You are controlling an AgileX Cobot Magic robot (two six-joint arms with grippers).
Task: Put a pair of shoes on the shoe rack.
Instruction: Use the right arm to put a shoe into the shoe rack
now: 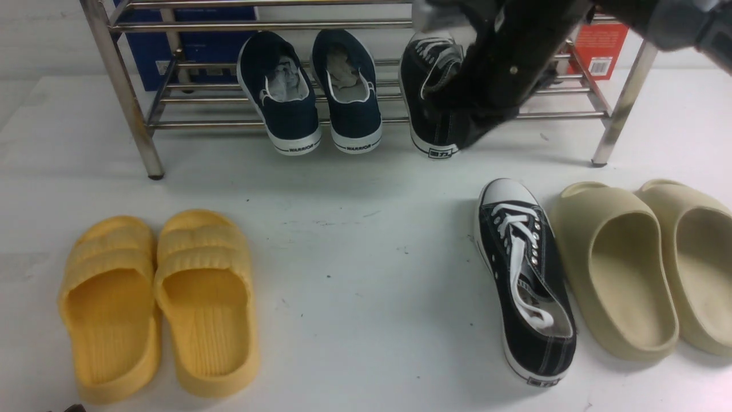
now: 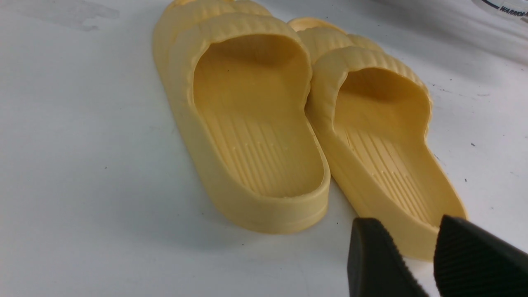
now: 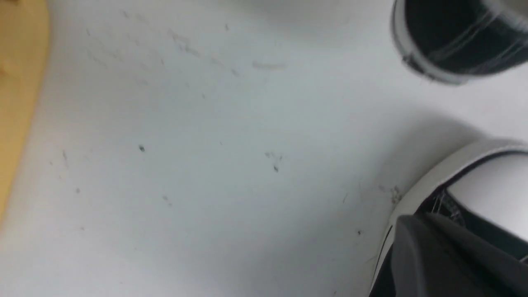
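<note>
On the shoe rack sits one sneaker.

racked sneaker half hidden, rack top cropped

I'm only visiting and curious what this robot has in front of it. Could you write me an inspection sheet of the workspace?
Surface: white table, scuffed with small dark specks.
Job's things: one black sneaker sits on the lower shelf of the steel shoe rack; the second black sneaker lies on the table, toe towards the rack.
Clutter: navy WARRIOR slip-ons on the rack; yellow slides and beige slides on the table.
Grippers: left gripper open, near the yellow slides; right gripper shut, nothing seen in it.
Cables: nothing seen.
Surroundings: blue box and red box behind the rack.
</note>
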